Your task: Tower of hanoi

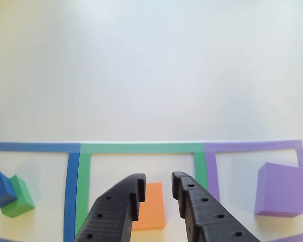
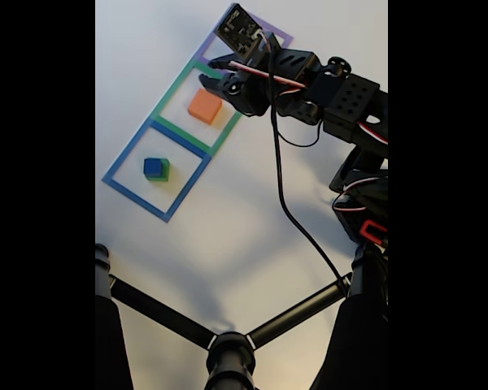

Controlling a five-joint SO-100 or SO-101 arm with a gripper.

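From where I stand the puzzle looks partway through, going by the other view from left to right. In the blue taped square (image 1: 70, 171) the blue cube (image 1: 2, 189) sits on the green block (image 1: 21, 199), so the two smallest are already stacked in order. In the green taped square (image 1: 141, 148) the orange block (image 1: 150, 206) lies alone and flat on the worktop (image 1: 151, 70). In the purple taped square (image 1: 252, 146) the purple block (image 1: 280, 189) also lies alone.

The gripper (image 1: 159, 189) hangs over the middle square with its fingers (image 1: 123, 201) parted and nothing between them; the orange block shows in the gap below, apparently not yet touched. I judge the orange block is not yet in hand, and since the purple block has nothing on it, most of the rebuilding is left (orange onto purple, then green, then blue, if purple is the goal).

The other view gives the finger gap and the purple block plainly. The fixed view instead shows the whole arm (image 2: 342, 97) reaching over the purple end, its cable trailing across the worktop, and a black tripod (image 2: 228, 349) in the foreground.
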